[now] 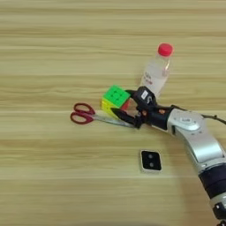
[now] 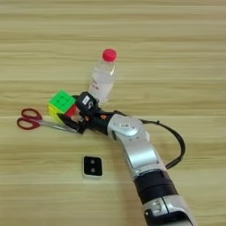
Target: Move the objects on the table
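Near the middle of the table [image 1: 53, 39], the puzzle cube [image 1: 115, 98] is being flanked by the right gripper [image 1: 126, 106], whose two black fingers are being held apart, one at the cube's far right corner and one along its near side; whether they are pressing on it cannot be told, and the cube is judged as not yet lifted. Touching the cube's near edge, the red-handled scissors [image 1: 86, 114] are lying with blades pointing right. Just behind the gripper, the clear bottle [image 1: 156, 73] is standing upright, and the small white square device [image 1: 151, 161] is lying apart, nearer the robot. No remote control is being shown. Every object is judged as still waiting to be moved
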`<act>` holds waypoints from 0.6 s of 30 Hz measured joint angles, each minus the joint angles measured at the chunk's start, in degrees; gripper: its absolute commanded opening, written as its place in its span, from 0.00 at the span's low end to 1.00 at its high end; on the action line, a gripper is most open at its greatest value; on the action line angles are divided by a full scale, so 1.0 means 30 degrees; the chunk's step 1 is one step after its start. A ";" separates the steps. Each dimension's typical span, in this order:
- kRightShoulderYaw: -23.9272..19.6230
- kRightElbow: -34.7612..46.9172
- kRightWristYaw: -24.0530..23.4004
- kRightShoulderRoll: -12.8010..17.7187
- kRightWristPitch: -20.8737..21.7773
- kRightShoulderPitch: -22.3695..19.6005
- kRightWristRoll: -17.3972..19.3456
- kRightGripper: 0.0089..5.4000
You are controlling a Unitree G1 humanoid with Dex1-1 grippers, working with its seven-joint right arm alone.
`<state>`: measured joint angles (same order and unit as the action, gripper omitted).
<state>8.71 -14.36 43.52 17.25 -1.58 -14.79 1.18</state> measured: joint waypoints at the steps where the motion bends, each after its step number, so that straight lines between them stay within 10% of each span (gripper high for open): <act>1: -0.0019 0.0007 -0.0001 -0.0005 0.0097 0.0000 0.0027 0.63; 18: 0.0276 0.5091 0.3178 0.0721 0.1075 0.0899 0.2524 0.63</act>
<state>9.54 0.91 53.05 19.41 1.65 -12.09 8.76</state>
